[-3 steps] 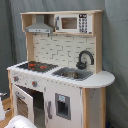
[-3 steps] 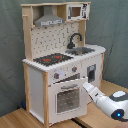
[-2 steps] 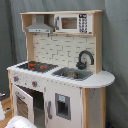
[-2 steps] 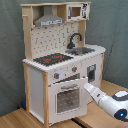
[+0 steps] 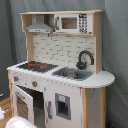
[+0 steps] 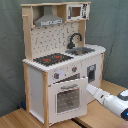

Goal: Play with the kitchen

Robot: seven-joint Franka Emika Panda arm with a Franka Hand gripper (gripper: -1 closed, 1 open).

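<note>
The kitchen [image 5: 65,75] is a tall white and light-wood toy unit, seen in both exterior views. It has a black-red hob [image 5: 36,65], a sink [image 5: 72,74] with a black faucet [image 5: 84,59], a grey hood [image 5: 40,26] and a small microwave [image 5: 70,22]. Its windowed oven door [image 6: 67,97] stands ajar, swung outward on its hinge. In the second exterior view, my white arm [image 6: 114,101] reaches in from the lower right. My gripper [image 6: 90,89] is at the oven door's right edge. In the first exterior view, only a white part of the arm [image 5: 17,122] shows at the bottom left.
A grey curtain [image 6: 115,25] hangs behind the kitchen. The unit stands on a wooden floor [image 6: 15,119]. A cupboard door with a dark panel [image 5: 62,106] sits under the sink, beside the oven.
The arm has shifted slightly, with less of it showing at the bottom left of the first exterior view. The oven door stays ajar much as before.
</note>
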